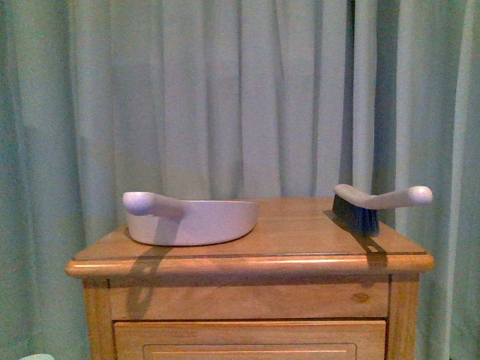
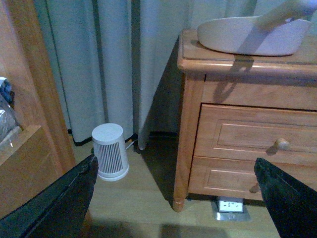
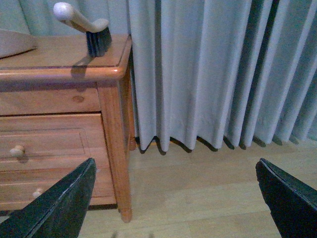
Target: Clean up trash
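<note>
Front view, counter: a wooden counter (image 1: 300, 225) with drawers stands before a pale curtain (image 1: 225, 90).
Front view, tools: the dustpan (image 1: 191, 221) sits on the left part of the top with its handle to the left. The brush (image 1: 371, 202) rests bristles-down on the right part, well apart from the pan.
Front view, trash: no trash shows on the counter top, and neither arm is in view.
Left wrist view, claw: the left claw (image 2: 174, 164) hangs low beside the counter, fingers wide apart and holding nothing.
Left wrist view, floor: a small white ribbed cylinder (image 2: 110, 151) stands by the curtain, and a floor socket (image 2: 229, 206) lies under the counter. There is no wad of paper here either.
Right wrist view, claw: the right claw (image 3: 175, 162) is also spread and empty, off the counter's right corner.
Right wrist view, floor: the wooden floor (image 3: 208, 188) shows no trash.
Step in hand: probably finding the trash. It may lie behind the dustpan's wall or out of frame.
Doing it well: raise both arms to counter height and look before committing. Approach each handle with the claw spread and square to it, so neither tool gets nudged off the edge.
</note>
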